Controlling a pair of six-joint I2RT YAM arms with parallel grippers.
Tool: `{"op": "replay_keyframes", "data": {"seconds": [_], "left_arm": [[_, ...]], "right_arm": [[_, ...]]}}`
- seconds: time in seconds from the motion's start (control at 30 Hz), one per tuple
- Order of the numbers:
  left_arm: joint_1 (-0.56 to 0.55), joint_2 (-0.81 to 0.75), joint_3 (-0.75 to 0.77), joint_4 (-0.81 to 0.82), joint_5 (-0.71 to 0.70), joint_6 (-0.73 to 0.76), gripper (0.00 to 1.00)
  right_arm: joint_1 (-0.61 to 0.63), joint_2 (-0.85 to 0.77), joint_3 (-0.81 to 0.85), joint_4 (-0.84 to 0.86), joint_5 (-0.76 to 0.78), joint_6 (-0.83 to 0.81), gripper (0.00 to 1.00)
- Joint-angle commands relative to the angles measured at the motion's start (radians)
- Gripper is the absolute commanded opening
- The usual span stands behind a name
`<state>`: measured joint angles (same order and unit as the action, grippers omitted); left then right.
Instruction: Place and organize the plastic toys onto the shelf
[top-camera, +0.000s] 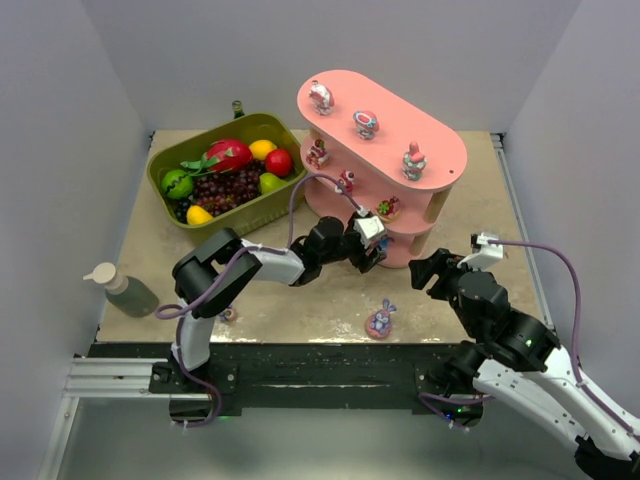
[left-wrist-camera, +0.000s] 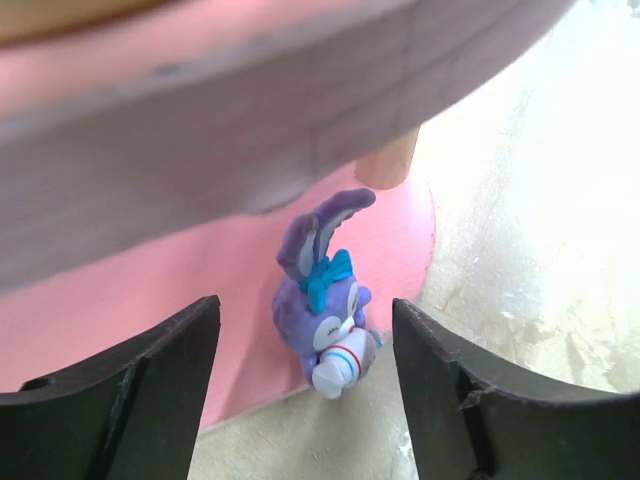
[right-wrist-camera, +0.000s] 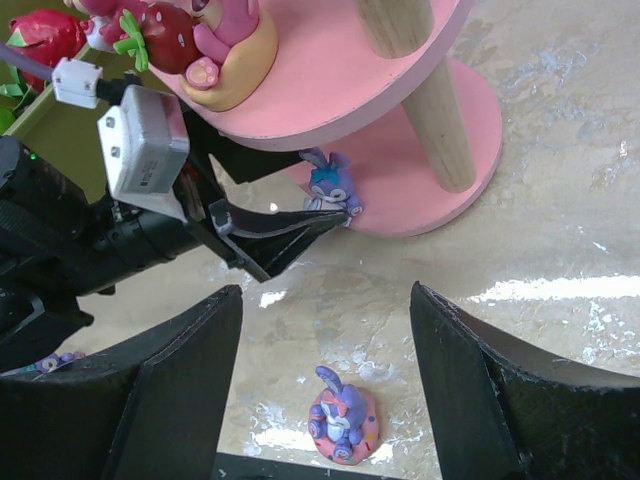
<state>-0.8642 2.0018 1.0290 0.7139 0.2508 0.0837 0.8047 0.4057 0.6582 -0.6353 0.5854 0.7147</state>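
Observation:
A purple bunny toy with a blue bow stands at the rim of the pink shelf's bottom board. My left gripper is open around it, with a gap on each side of the toy. From above, the left gripper reaches under the shelf. Three toys stand on the top board and three more on the middle one. Another bunny on a pink disc sits on the table below my open, empty right gripper. A tiny toy lies by the left arm's base.
An olive-green basket of plastic fruit and grapes stands at the back left, close to the shelf. A small bottle stands near the table's left edge. The wooden upright stands right of the left gripper's fingers.

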Motion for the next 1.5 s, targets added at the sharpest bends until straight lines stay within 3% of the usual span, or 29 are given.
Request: {"op": "replay_keyframes", "data": {"seconds": [0.0, 0.3, 0.67, 1.47], "left_arm": [[0.004, -0.089, -0.04, 0.116, -0.013, -0.021, 0.76], [0.004, -0.135, -0.132, 0.18, -0.053, -0.05, 0.76], [0.004, -0.101, -0.158, 0.222, -0.113, -0.076, 0.64], [0.004, -0.084, -0.181, 0.228, -0.085, -0.103, 0.65]], "right_arm": [[-0.002, 0.004, 0.024, 0.023, 0.022, 0.0, 0.72], [-0.002, -0.001, 0.024, 0.023, 0.022, 0.002, 0.72], [-0.001, -0.002, 0.023, 0.023, 0.022, 0.002, 0.72], [-0.002, 0.002, 0.021, 0.023, 0.024, 0.002, 0.72]]}}
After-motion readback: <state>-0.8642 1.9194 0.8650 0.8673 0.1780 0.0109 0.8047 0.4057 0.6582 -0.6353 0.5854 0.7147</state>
